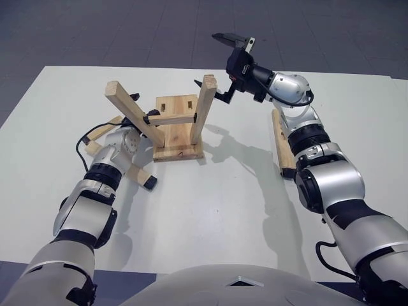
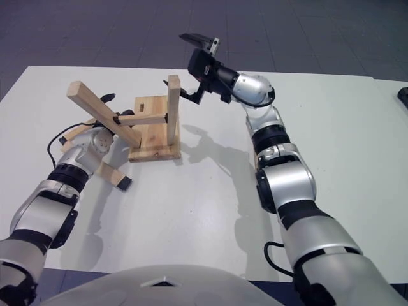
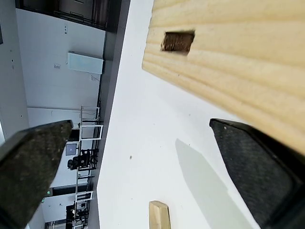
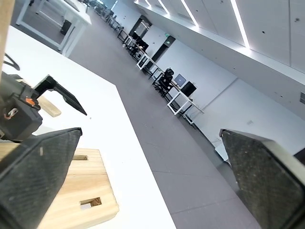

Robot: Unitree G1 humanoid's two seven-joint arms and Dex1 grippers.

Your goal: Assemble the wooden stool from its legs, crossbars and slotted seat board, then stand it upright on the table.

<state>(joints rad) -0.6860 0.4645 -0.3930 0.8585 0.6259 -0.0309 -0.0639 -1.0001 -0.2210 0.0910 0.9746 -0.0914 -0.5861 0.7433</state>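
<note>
**Stool upside down and half built, both sets of jaws apart**

Head camera: The left arm covers much of the loose wood (image 1: 94,135) beneath it, so those pieces cannot be counted. One piece with a dark end (image 1: 141,176) pokes out nearer the robot. The right forearm hides part of another loose piece (image 1: 280,143). The seat board (image 1: 175,137) lies flat on the white tabletop (image 1: 223,204), with grey floor (image 1: 127,32) beyond. An upright leg (image 1: 205,105) and a tilted leg (image 1: 124,102) rise from the board, joined by a crossbar (image 1: 173,119). The left jaws sit low by the tilted leg; contact cannot be told. The right jaws, raised on a bent wrist, gape just beside the upright leg's top.

Left wrist: The left jaws stand wide apart with bare tabletop between them. The board is cut off by the frame, showing one slot (image 3: 178,41). Past the tabletop's edge is a white-walled room with desks.

Right wrist: The right jaws stand wide apart, gripping nothing. Behind them are a corner of the board and a long hall with desks and ceiling lights.
</note>
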